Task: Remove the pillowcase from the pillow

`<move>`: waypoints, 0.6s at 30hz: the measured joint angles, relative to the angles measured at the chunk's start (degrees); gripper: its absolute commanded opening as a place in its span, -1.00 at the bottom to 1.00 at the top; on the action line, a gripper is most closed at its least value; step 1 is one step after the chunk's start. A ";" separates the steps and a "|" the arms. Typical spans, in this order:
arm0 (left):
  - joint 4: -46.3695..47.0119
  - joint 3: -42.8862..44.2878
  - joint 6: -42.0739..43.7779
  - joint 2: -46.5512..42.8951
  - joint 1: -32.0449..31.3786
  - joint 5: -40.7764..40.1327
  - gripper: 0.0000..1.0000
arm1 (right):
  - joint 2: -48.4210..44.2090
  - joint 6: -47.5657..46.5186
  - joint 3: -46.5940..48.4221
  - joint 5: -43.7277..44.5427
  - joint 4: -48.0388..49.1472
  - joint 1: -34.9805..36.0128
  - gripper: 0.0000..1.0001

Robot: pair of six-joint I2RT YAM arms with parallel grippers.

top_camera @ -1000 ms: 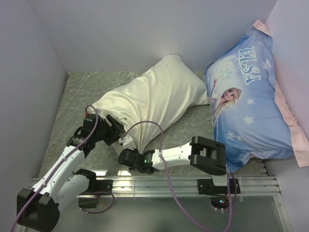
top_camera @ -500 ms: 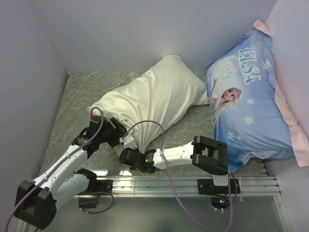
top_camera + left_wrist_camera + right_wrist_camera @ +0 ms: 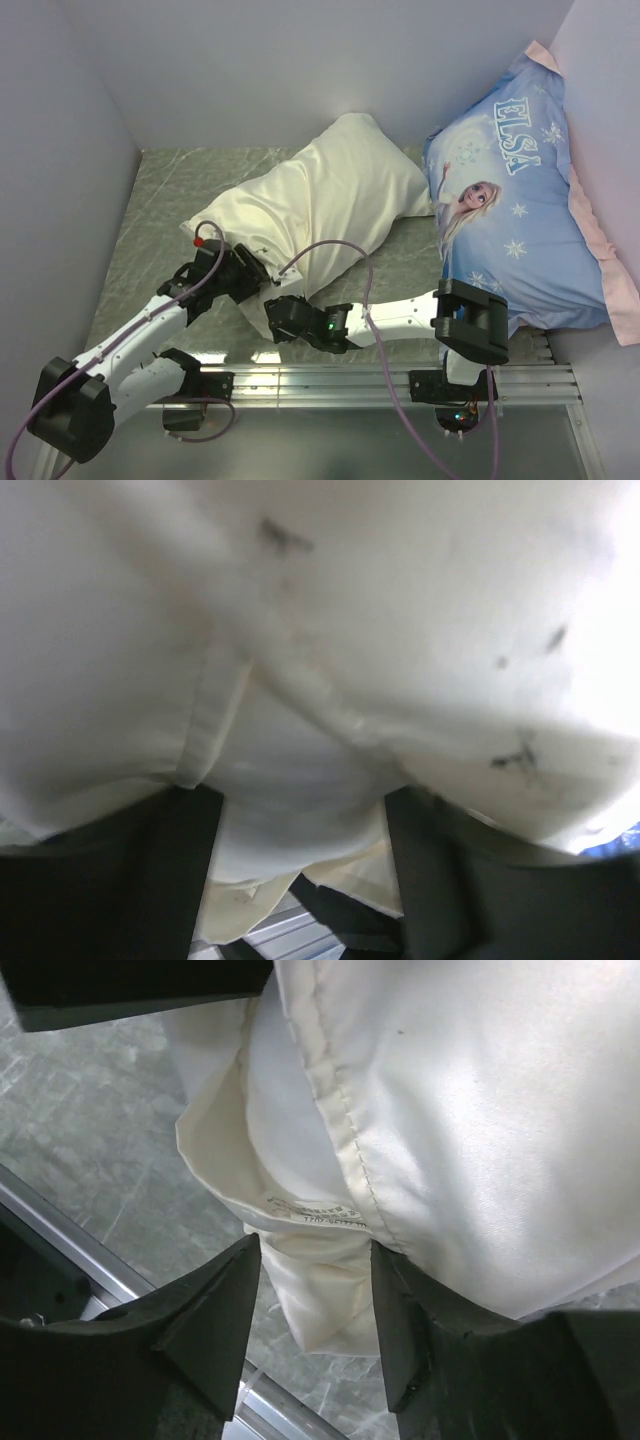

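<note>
- Since the pillowcase [image 3: 310,205] is thin, soft cream cloth, it should weigh next to nothing, wrinkle at a touch and probably slide easily over the filling. Its open hem, at the end nearest the arms, looks like the sensible place to take hold.
- At that near end, the right gripper [image 3: 313,1260] has its jaws partway apart, with a hanging fold of cloth and a small sewn label [image 3: 312,1213] filling the gap. Both fingers touch fabric. Whether they pinch it, and whether the fold belongs to case or cushion, cannot be told.
- Just beside it, the left gripper [image 3: 303,810] has its jaws still well open but closing around a bunched fold of the pillowcase, with cream hem edges hanging below the fingers. It does not look clamped on the cloth yet, though that view is blurred and very close.
- Beyond the fingers, the right wrist view shows a corner of the pillow [image 3: 470,1110] bared. It is bright white with a stitched seam, and the cream hem is gathered at its side. The cushion is plump and should give under pressure, so holding it back would likely need a bite well into its bulk.
- Further out, the rest of the pillow lies diagonally on the marbled table [image 3: 160,200] inside the case, its far corner close to the back wall.
- Farthest right, a blue Elsa-printed pillow [image 3: 510,200] leans against the side wall, just beside that far corner.
</note>
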 measured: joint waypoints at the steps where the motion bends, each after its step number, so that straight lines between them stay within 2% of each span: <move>1: 0.39 0.07 -0.04 0.42 0.00 0.02 0.09 | 0.00 0.11 -0.04 -0.04 0.20 0.00 0.17; 2: 0.92 0.20 -0.04 1.07 0.00 0.15 -0.47 | 0.00 0.20 -0.11 -0.13 0.52 0.00 0.19; 4: 1.84 0.87 0.11 2.38 0.00 0.59 -0.99 | 0.02 0.22 -0.15 -0.13 0.85 0.02 0.22; 9: 0.00 5.51 1.55 4.79 -0.11 1.84 -0.99 | 0.02 0.28 -0.15 0.61 0.98 0.31 0.26; 15: -8.63 15.23 2.82 4.57 -0.17 1.31 -0.99 | -0.83 0.24 -1.51 4.48 0.66 1.09 0.27; 17: -10.78 18.56 3.19 4.26 -0.17 1.14 -0.99 | -1.29 0.15 -1.92 6.01 0.66 1.20 0.21; 18: -11.76 20.06 3.43 4.04 -0.22 0.96 -0.99 | -1.42 0.15 -1.92 6.84 0.57 1.20 -0.05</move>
